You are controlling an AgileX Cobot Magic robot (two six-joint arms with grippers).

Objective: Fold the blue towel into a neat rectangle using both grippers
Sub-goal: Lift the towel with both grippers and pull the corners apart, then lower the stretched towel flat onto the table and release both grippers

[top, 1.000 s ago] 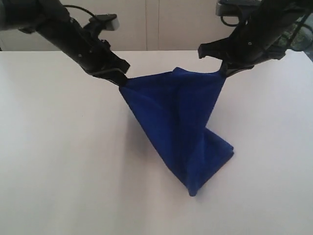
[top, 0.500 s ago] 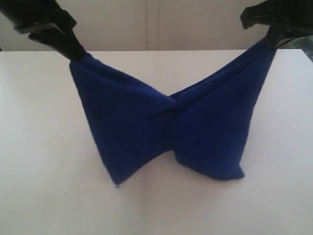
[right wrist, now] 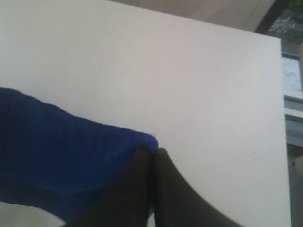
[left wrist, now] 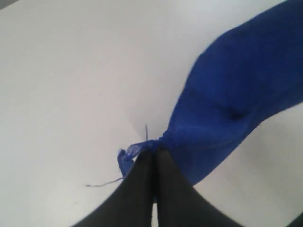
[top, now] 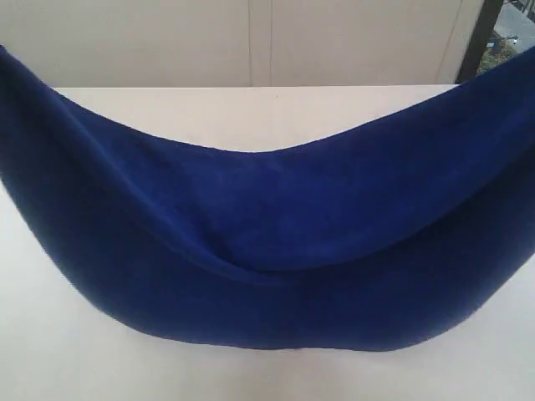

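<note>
The blue towel (top: 276, 251) hangs as a wide sagging band across the whole exterior view, its two ends running out of frame at the upper left and upper right; both grippers are out of that view. In the left wrist view my left gripper (left wrist: 154, 152) is shut on one corner of the blue towel (left wrist: 236, 94), with a frayed tip and a loose thread (left wrist: 102, 183) beside the fingers. In the right wrist view my right gripper (right wrist: 154, 151) is shut on another corner of the blue towel (right wrist: 57, 151), which trails away over the table.
A white table (top: 251, 113) lies under the towel, with its far edge against a pale wall (top: 251, 42). A dark post (top: 476, 38) stands at the back right. The table's side edge (right wrist: 284, 142) shows in the right wrist view.
The arms have moved apart and up, out of the exterior view. The towel has gone from a bunched, twisted drape to a wide stretched band that fills the frame.
</note>
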